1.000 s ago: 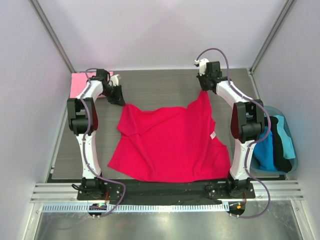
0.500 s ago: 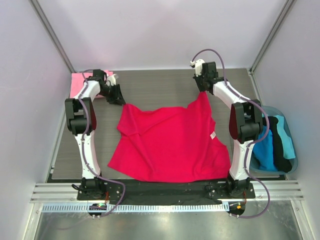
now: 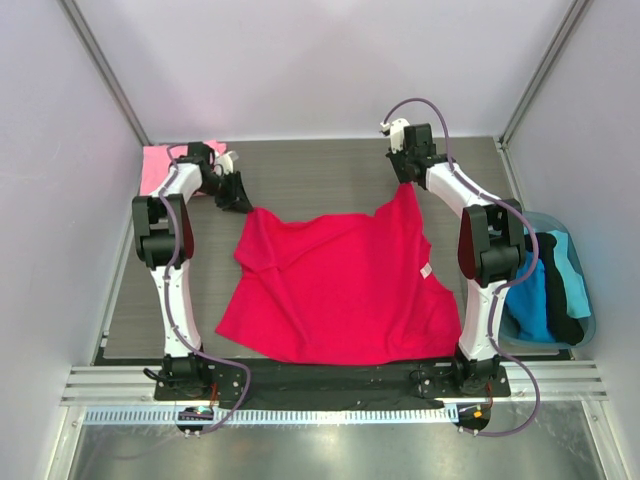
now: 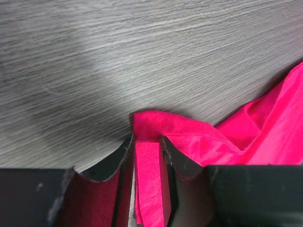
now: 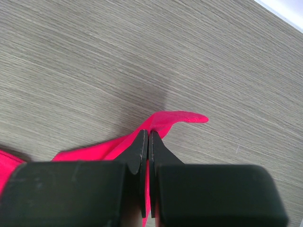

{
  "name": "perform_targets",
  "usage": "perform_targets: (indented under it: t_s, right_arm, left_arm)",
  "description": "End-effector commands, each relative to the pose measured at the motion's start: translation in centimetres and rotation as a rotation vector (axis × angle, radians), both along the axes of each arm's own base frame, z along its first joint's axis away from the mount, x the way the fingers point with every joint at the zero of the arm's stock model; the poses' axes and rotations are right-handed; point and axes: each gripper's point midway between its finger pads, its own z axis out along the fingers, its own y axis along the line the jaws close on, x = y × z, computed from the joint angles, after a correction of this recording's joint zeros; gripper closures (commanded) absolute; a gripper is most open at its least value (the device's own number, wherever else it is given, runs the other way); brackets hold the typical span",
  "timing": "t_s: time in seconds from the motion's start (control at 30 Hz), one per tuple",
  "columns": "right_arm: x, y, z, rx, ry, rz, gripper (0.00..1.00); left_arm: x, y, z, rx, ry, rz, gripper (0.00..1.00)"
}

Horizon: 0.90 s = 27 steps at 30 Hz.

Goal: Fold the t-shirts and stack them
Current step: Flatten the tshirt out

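The crimson-red t-shirt (image 3: 340, 285) lies spread on the table, its small white label (image 3: 425, 270) near the right edge. My left gripper (image 3: 243, 203) is slightly open around the shirt's far left corner; in the left wrist view a folded strip of red cloth (image 4: 149, 175) fills the gap between the jaws (image 4: 147, 138). My right gripper (image 3: 404, 183) is shut on the far right corner and holds it raised; the red tip (image 5: 182, 118) sticks out past the closed jaws (image 5: 149, 133). The light pink t-shirt (image 3: 157, 166) lies at the far left, behind the left arm.
A clear bin (image 3: 590, 300) with blue, teal and black clothes stands off the table's right side. The grey wood-grain table (image 3: 320, 170) runs to white walls at the back and sides. A metal rail (image 3: 330, 385) runs along the near edge.
Both wrists have shifted slightly to the left. The red shirt has barely moved and the far right corner stays gripped.
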Motion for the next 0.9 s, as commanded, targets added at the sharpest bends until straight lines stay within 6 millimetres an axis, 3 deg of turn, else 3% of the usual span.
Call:
perform_targets:
  t_s: [0.0, 0.2, 0.4, 0.5, 0.6, 0.67, 0.87]
  right_arm:
    - [1.4, 0.4, 2.2, 0.003, -0.082, 0.0, 0.99]
    - [1.6, 0.4, 2.1, 0.002, -0.082, -0.001, 0.99]
    - [1.5, 0.3, 1.8, -0.004, -0.079, -0.005, 0.99]
    - [1.5, 0.3, 1.9, -0.005, -0.082, -0.002, 0.99]
    - [1.5, 0.2, 2.5, -0.007, -0.092, -0.005, 0.99]
    - [1.5, 0.1, 2.7, -0.009, -0.097, -0.006, 0.99]
    - [1.7, 0.1, 6.1, 0.014, -0.161, -0.018, 0.99]
  left_arm:
    - [0.6, -0.3, 0.2, -0.03, -0.017, -0.002, 0.73]
    - [0.3, -0.8, -0.4, -0.043, 0.004, -0.006, 0.82]
    - [0.1, -1.4, -0.1, -0.061, 0.002, -0.017, 1.0]
    - [0.4, -1.3, 0.6, -0.071, -0.019, -0.016, 1.0]
    - [1.4, -0.9, 2.9, -0.073, -0.08, -0.003, 1.0]
    - [2.1, -0.4, 5.5, -0.084, -0.135, 0.009, 1.0]
    - [2.2, 1.5, 11.7, -0.106, -0.25, 0.045, 1.0]
